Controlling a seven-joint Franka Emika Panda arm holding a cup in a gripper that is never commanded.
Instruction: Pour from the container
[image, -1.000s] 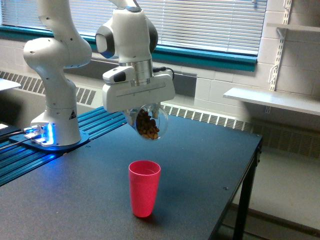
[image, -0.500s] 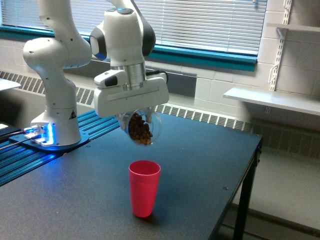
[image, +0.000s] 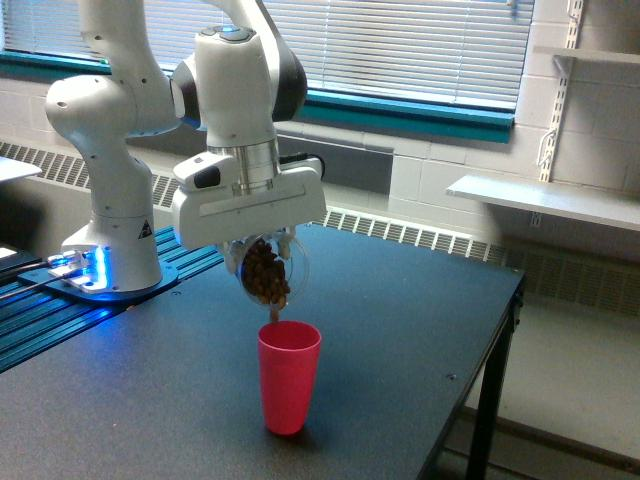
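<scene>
The pincer (image: 262, 243) is closed on the container (image: 265, 270), a clear tumbler with brown granular bits (image: 266, 275) visible through its wall. The fingers themselves are largely hidden behind the white hand housing, so the exact contact points cannot be read.

The container hangs in the air, tilted steeply with its mouth pointing down. It sits just above the rim of the pink cup (image: 289, 376), slightly toward the exterior view's left of it. A few bits show at the lip, directly over the cup's opening. The pour appears to be starting.

The pink cup stands upright on the dark counter (image: 420, 330), in the counter's middle, well back from the edge at the exterior view's right.

Handling judgement:
- The tumbler is probably light and thin-walled. Its wall likely flexes under a hard squeeze.
- Smooth plastic may slip when tilted. A grip across the mid-wall is the safest hold.
- The granular fill is loose and may release in a sudden rush.
- The pink cup looks light and tall. A touch from the container could tip it.
</scene>
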